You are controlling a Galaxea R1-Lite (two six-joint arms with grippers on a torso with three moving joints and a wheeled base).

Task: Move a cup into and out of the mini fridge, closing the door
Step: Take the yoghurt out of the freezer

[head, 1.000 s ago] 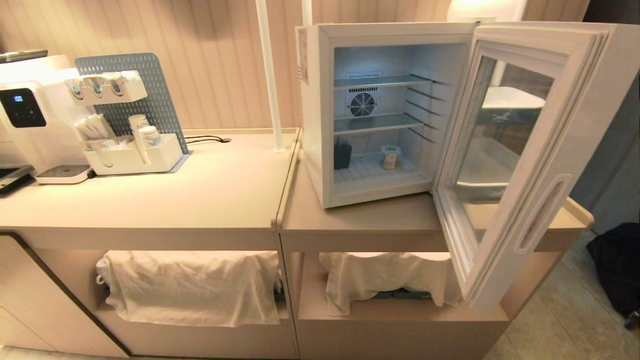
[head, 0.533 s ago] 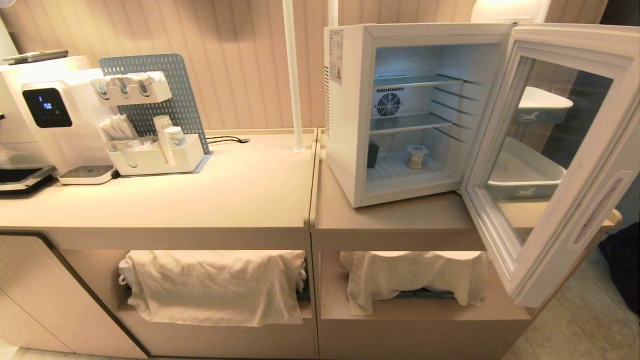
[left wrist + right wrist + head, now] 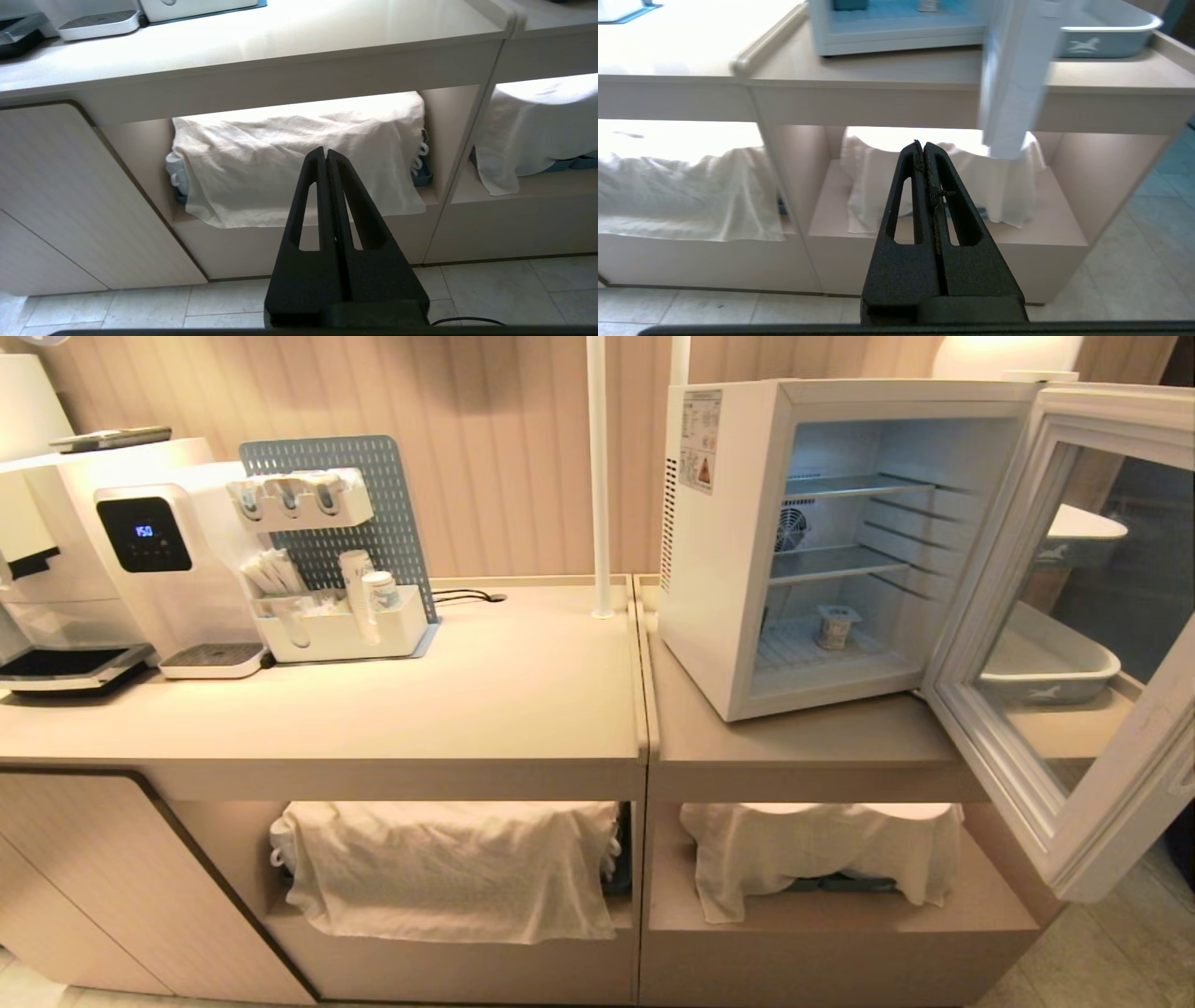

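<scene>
The white mini fridge (image 3: pixel 714 569) stands on the right counter with its door (image 3: pixel 1092 644) swung wide open toward me. Inside, on the bottom wire shelf, sits the small white cup (image 3: pixel 834 626) with a square lid. Neither arm shows in the head view. My left gripper (image 3: pixel 325 154) is shut and empty, held low in front of the left counter's cloth-covered shelf. My right gripper (image 3: pixel 923 145) is likewise shut and empty, low before the right counter's shelf, below the open door's edge (image 3: pixel 1013 84).
A white water dispenser (image 3: pixel 140 569) and a blue pegboard organiser (image 3: pixel 336 569) with paper cups stand on the left counter (image 3: pixel 373 709). A white pole (image 3: pixel 597 476) rises beside the fridge. A blue-grey tray (image 3: pixel 1055 667) lies behind the door. White cloths (image 3: pixel 448 868) drape the lower shelves.
The whole head view has shifted to the right, so the camera has moved left. The fridge, its door and the cup stay as they were, and both grippers stay shut.
</scene>
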